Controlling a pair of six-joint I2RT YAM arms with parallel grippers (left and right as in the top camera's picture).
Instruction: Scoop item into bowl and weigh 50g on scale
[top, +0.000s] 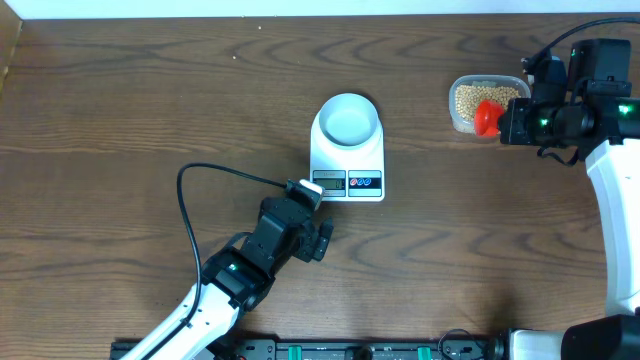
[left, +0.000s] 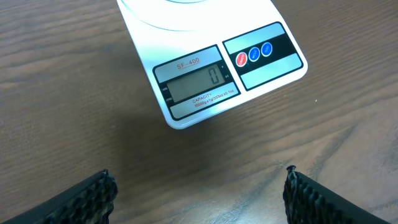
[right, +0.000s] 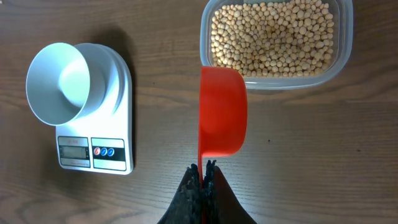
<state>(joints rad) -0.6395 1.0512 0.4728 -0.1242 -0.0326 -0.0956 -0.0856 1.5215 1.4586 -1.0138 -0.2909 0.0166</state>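
Note:
The white bowl (top: 347, 120) stands empty on the white scale (top: 348, 170), whose display shows 0 in the left wrist view. Tan beans (right: 273, 37) fill a clear tub (top: 462, 118) at the far right. My right gripper (right: 203, 167) is shut on the handle of a red scoop (right: 222, 112), which hangs empty, on its side, just in front of the tub. My left gripper (left: 198, 174) is open over bare table, just short of the scale's (left: 211, 74) display end, nothing between its fingers.
A black cable (top: 215, 172) loops from the left arm over the table left of the scale. The table's far edge runs along the top of the overhead view. Bare wood lies between scale and tub.

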